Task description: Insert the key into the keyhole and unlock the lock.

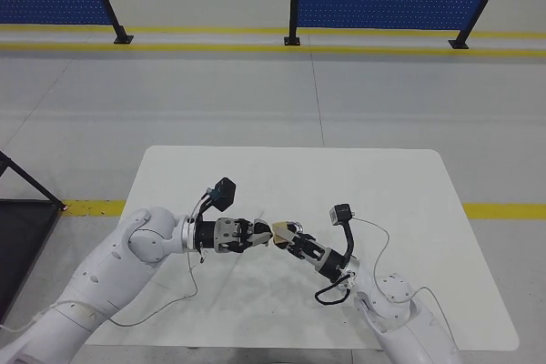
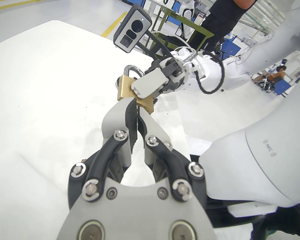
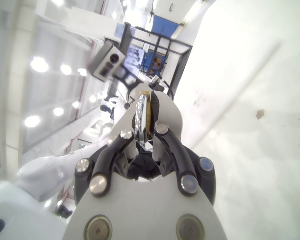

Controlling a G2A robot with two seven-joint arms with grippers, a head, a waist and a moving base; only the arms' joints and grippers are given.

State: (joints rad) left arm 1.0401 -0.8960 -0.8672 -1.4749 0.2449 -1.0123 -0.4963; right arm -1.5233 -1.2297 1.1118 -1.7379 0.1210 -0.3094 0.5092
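White table (image 1: 391, 191) beneath us; our right gripper (image 2: 136, 92) clamps the brass padlock (image 2: 125, 87), our left gripper (image 2: 135, 106) pinched shut at its base; engraving illegible.

Two grippers meeting tip to tip in front of the robot.
The left arm (image 1: 155, 238) extends in from its side with the forearm lying almost straight across. The left gripper (image 2: 136, 106) has its fingers drawn close together, tips against the lower edge of the lock (image 2: 126, 88). The right arm (image 1: 382, 296) angles in from the opposite side, elbow bent. The right gripper (image 3: 146, 101) is clamped on the lock's flat sides and faces the left gripper.
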